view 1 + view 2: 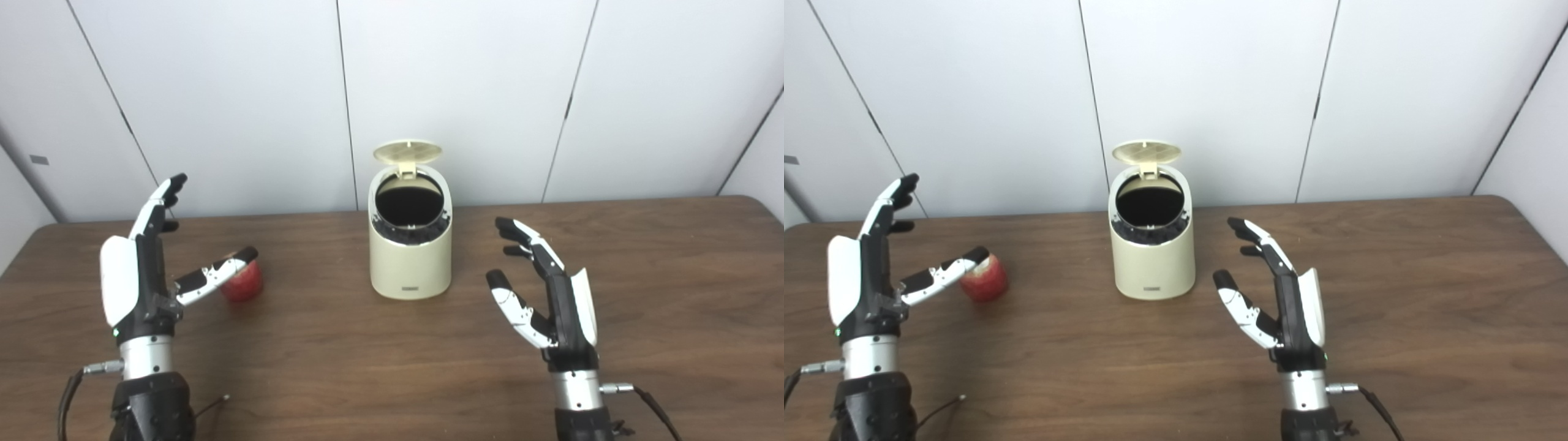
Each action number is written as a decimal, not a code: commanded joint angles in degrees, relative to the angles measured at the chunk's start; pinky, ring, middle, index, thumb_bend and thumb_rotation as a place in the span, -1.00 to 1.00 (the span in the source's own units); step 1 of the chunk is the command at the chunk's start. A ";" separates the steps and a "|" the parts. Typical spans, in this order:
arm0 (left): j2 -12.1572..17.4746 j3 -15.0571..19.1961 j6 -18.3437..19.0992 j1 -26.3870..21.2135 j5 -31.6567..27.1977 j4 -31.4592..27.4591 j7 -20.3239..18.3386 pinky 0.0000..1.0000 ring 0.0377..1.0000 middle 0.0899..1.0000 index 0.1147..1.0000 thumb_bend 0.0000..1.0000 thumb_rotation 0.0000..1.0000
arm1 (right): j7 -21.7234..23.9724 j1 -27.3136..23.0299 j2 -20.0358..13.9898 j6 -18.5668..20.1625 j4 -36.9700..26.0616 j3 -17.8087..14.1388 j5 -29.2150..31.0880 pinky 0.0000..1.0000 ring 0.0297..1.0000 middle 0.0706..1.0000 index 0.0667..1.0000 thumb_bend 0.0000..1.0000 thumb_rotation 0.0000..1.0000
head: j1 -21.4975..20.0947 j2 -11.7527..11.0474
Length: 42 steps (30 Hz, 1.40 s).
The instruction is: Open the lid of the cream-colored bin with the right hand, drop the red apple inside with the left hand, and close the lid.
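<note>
— Where's the cream-colored bin (410,257)?
— Mid-table (674,306), toward the far edge, lid (408,152) standing open.
— The red apple (244,283)?
— On the table left of it, behind the left hand's (138,275) thumb.
— Fingers?
— Left hand and right hand (551,294) both spread wide, holding nothing.

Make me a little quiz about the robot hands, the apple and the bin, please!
1. True or false: the lid of the cream-colored bin stands open.
2. Where is the red apple? A) inside the bin B) on the table, by the left robot hand C) held in the right robot hand
3. Fill in: both robot hands are ____ and hold nothing.

Key
1. True; the dark inside shows.
2. B; the thumb partly hides it in the left eye view.
3. Open.
</note>
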 commanded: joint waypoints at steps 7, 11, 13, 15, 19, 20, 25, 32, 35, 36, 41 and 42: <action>3.85 -1.75 2.23 -4.46 2.54 3.86 0.82 0.39 0.64 0.63 0.71 1.00 -0.31 | -0.64 -1.46 -1.53 -3.54 0.69 -0.84 2.18 0.42 0.57 0.57 0.54 -0.54 0.27 | 1.93 0.13; 4.80 -3.77 4.86 -4.39 5.36 3.91 -0.25 0.42 0.67 0.62 0.68 1.00 -0.26 | -0.63 -1.36 -1.94 -3.54 0.89 -1.12 1.88 0.40 0.57 0.57 0.53 -0.53 0.31 | 2.51 0.15; 5.12 -4.82 6.96 -4.49 6.91 3.49 -1.09 0.44 0.68 0.64 0.64 1.00 -0.24 | -0.91 -1.43 -2.34 -3.63 1.27 -0.90 2.22 0.40 0.57 0.56 0.52 -0.53 0.29 | 3.00 0.14; 5.36 -5.47 8.82 -4.64 7.69 3.25 -2.00 0.48 0.70 0.66 0.62 1.00 -0.24 | -0.84 -1.39 -2.46 -3.63 1.36 -0.93 2.47 0.40 0.57 0.56 0.52 -0.52 0.25 | 3.34 0.09; 5.92 -6.47 10.79 -4.83 8.69 3.54 -2.75 0.57 0.72 0.72 0.62 1.00 -0.26 | -0.79 -1.28 -2.60 -3.56 1.30 -1.07 2.41 0.39 0.56 0.56 0.51 -0.52 0.29 | 3.94 -0.06; 6.05 -6.71 11.72 -4.88 8.99 3.54 -3.21 0.58 0.73 0.73 0.61 1.00 -0.26 | -0.70 -1.26 -2.69 -3.57 1.34 -1.04 2.53 0.38 0.55 0.56 0.51 -0.53 0.29 | 3.94 -0.06; 7.10 -7.99 14.03 -5.04 10.31 4.32 -4.41 0.64 0.76 0.77 0.60 1.00 -0.27 | -0.54 -1.19 -3.26 -3.62 1.86 -1.18 2.95 0.38 0.55 0.57 0.53 -0.53 0.30 | 4.73 -0.24; 8.49 -9.27 16.03 -5.46 10.36 6.22 -5.80 0.76 0.83 0.81 0.63 1.00 -0.27 | -1.02 -1.33 -4.17 -3.63 2.25 -0.59 4.20 0.39 0.55 0.56 0.52 -0.54 0.18 | 5.20 -0.50; 8.79 -9.64 15.94 -5.68 10.81 7.63 -4.85 0.75 0.83 0.79 0.63 1.00 -0.29 | -0.78 -1.28 -4.36 -3.63 2.37 -0.61 4.77 0.40 0.55 0.57 0.52 -0.56 0.09 | 5.34 -0.69; 8.89 -9.87 16.08 -5.80 11.11 8.22 -4.64 0.73 0.82 0.78 0.63 1.00 -0.30 | -0.65 -1.24 -4.41 -3.61 2.38 -0.60 4.91 0.39 0.55 0.57 0.52 -0.56 0.08 | 5.41 -0.68; 9.12 -10.80 16.19 -6.28 11.85 11.10 -3.87 0.68 0.81 0.72 0.59 1.00 -0.39 | -0.05 -1.03 -4.46 -3.61 2.32 -0.66 5.07 0.38 0.55 0.58 0.53 -0.55 0.18 | 5.35 -0.58; 9.13 -10.96 16.11 -6.29 11.72 11.56 -3.95 0.67 0.80 0.72 0.59 1.00 -0.38 | -0.02 -1.00 -4.49 -3.62 2.26 -0.62 5.11 0.39 0.55 0.58 0.52 -0.55 0.19 | 5.56 -0.65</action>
